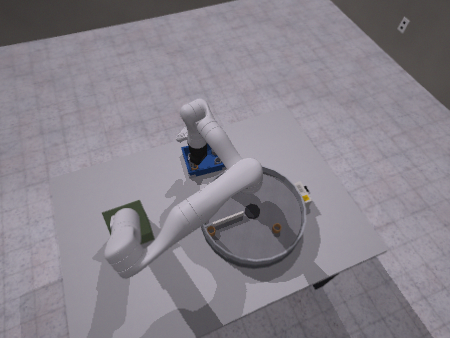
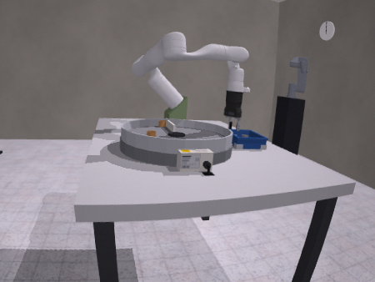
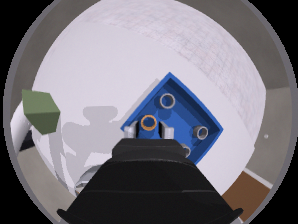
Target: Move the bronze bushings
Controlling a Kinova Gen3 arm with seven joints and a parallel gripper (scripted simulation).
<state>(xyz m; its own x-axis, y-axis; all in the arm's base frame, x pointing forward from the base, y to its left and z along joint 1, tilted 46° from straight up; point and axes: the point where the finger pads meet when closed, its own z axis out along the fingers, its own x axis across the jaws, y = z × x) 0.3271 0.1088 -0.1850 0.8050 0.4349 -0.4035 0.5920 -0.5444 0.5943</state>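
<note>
The blue crate (image 1: 206, 172) (image 2: 254, 143) (image 3: 214, 129) holds a bronze bushing (image 3: 142, 123) upright near one corner. Steel bushings (image 3: 160, 101) (image 3: 196, 134) (image 3: 189, 151) stand in the crate too, the last partly hidden by the gripper. My gripper (image 2: 234, 126) (image 3: 148, 127) is open and empty, pointing down above the crate. In the wrist view its fingertips are on either side of the bronze bushing, seen below them. On the turntable's disc (image 1: 245, 247) (image 2: 177, 134) two bronze bushings (image 1: 277, 229) (image 1: 211, 231) (image 2: 151, 133) (image 2: 162, 123) stand upright, clear of the dark hub (image 1: 252, 211).
A raised grey wall (image 2: 175, 145) rings the disc. A pale bar (image 1: 227, 219) (image 2: 171, 126) reaches from near the hub toward that wall, close to one bushing. A white control box (image 2: 195, 160) stands outside the wall. A green block (image 1: 144, 217) (image 3: 40, 110) stands by the arm's base.
</note>
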